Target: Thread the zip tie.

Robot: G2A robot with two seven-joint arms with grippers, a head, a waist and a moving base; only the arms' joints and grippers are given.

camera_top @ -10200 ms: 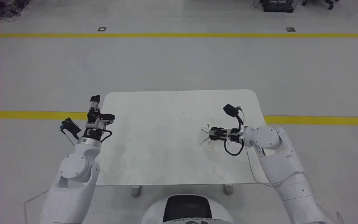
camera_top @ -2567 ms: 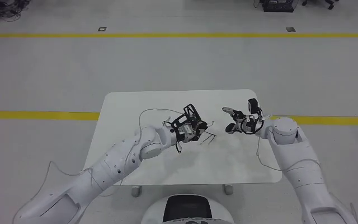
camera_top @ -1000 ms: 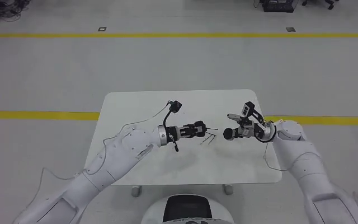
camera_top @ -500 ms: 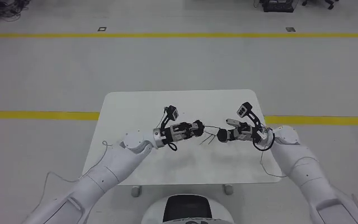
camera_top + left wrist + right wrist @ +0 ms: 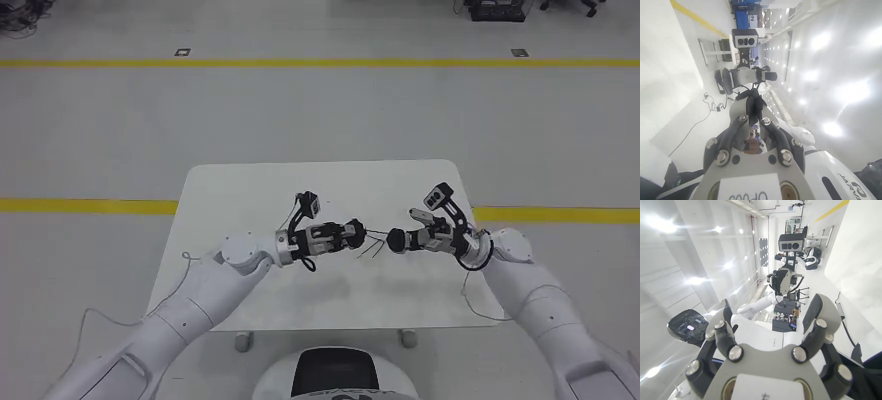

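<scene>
I am looking down on a white table (image 5: pixel 300 190) with both arms stretched in over it, their tools facing each other near the middle. My left gripper (image 5: pixel 352 233) comes in from the near left corner. In its own wrist camera, the left gripper (image 5: pixel 754 110) has its fingers pressed together on a black zip tie (image 5: pixel 753 95). Thin dark strands fan out past the fingertips. From above, the zip tie (image 5: pixel 377 238) sits between the two tools, with its loose ends pointing toward my right gripper (image 5: pixel 404 228), which is just beside them. I cannot tell whether they touch. In the right wrist camera, the right gripper (image 5: pixel 770 311) has its fingers (image 5: pixel 813 310) spread wide apart. The left gripper (image 5: pixel 789 283) appears farther off, straight ahead, with the zip tie's (image 5: pixel 803 288) thin black strands sticking out beside it.
</scene>
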